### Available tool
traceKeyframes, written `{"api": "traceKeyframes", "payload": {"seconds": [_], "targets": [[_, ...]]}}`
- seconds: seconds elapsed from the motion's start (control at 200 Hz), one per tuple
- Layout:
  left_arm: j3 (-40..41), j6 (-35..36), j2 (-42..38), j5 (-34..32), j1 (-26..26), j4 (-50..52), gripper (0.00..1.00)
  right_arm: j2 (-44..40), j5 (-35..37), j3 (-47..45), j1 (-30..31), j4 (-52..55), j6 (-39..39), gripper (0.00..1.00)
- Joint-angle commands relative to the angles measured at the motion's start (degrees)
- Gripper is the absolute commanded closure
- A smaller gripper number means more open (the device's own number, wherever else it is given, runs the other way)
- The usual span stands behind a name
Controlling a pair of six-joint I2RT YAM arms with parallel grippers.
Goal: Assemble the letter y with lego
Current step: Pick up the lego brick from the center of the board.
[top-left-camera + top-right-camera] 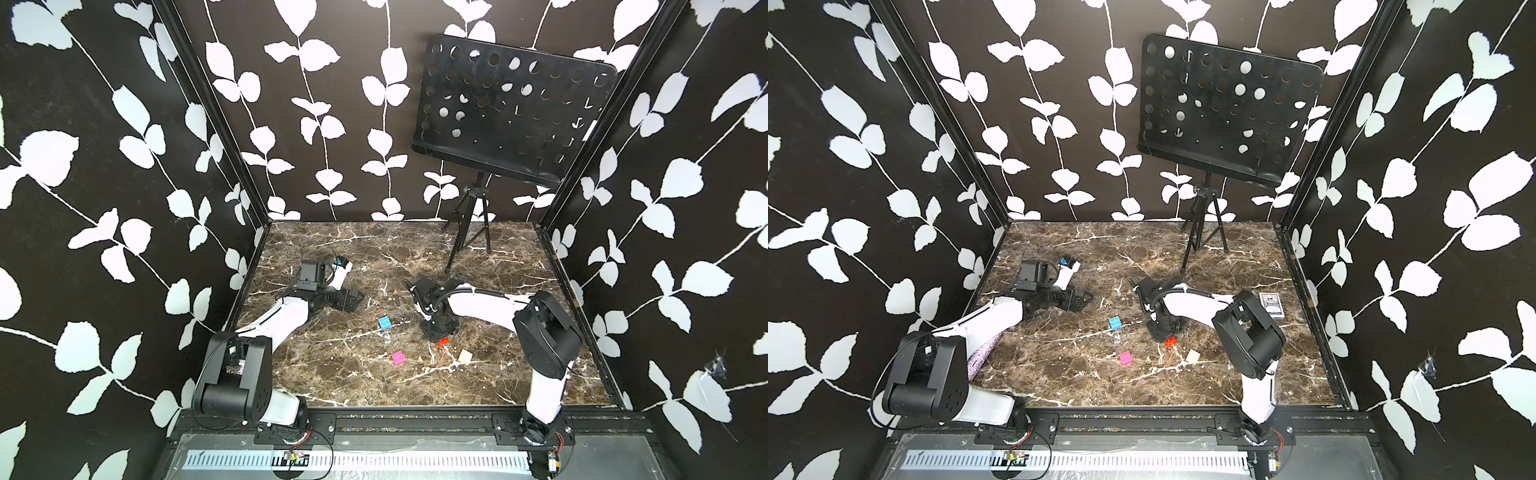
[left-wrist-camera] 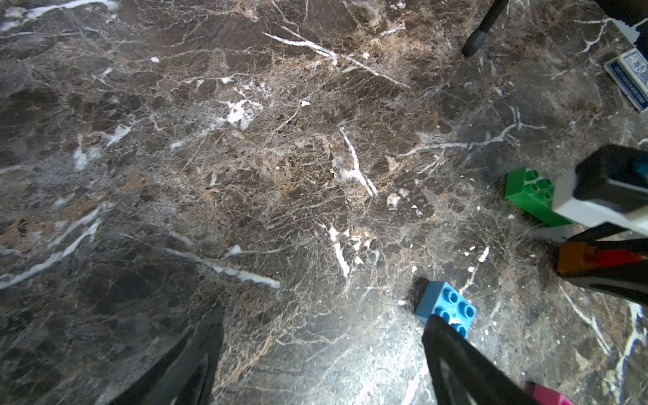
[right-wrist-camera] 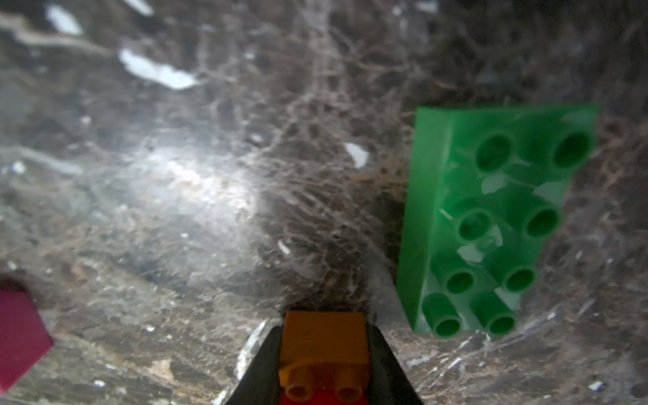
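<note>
Over the table (image 1: pixel 353 386), well off its edges, right hand (image 1: pixel 441 335) pinches an orange brick (image 3: pixel 324 342); left hand (image 2: pixel 321 336) gapes wide.

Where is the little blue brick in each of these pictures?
Both top views: blue brick left of and slightly beyond the orange brick.
Left wrist: just beyond one of the left fingers, which overlaps its corner.
Right wrist: not in it.
Shared landmark: the orange brick gripped by the right fingers, seen in every view.

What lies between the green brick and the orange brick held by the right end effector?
A black gripper finger and some bare marble table separate the green brick from the orange brick in the right end effector, as the right wrist view shows.
</note>
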State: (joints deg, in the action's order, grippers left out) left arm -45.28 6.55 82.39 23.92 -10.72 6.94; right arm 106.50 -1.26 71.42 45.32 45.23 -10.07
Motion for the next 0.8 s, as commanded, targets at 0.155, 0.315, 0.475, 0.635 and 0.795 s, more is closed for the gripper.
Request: {"api": "traceKeyframes", "payload": {"seconds": [0.155,0.315,0.475,0.635,0.795], "targets": [[-0.5,-0.8,-2.2,-1.1,2.8,0.7,0.08,-7.1,-1.7,2.3,4.7,-0.2,31.1,0.69],[-0.3,-2.5,-3.2,-0.8,5.1,0.2,0.08,-6.3,-3.0,3.3,7.3,1.8,45.8,0.69],[0.1,-3.4,-3.6,-0.5,6.7,-0.3,0.08,-3.6,-5.0,6.7,9.6,3.7,54.1,0.69],[0.1,-3.6,-4.0,-0.2,7.3,-0.4,0.08,-0.6,-6.2,9.5,11.2,4.5,56.2,0.69],[0.3,-3.6,-4.0,0.1,7.5,-0.7,0.07,2.0,-6.7,11.7,12.1,5.7,57.4,0.69]]}}
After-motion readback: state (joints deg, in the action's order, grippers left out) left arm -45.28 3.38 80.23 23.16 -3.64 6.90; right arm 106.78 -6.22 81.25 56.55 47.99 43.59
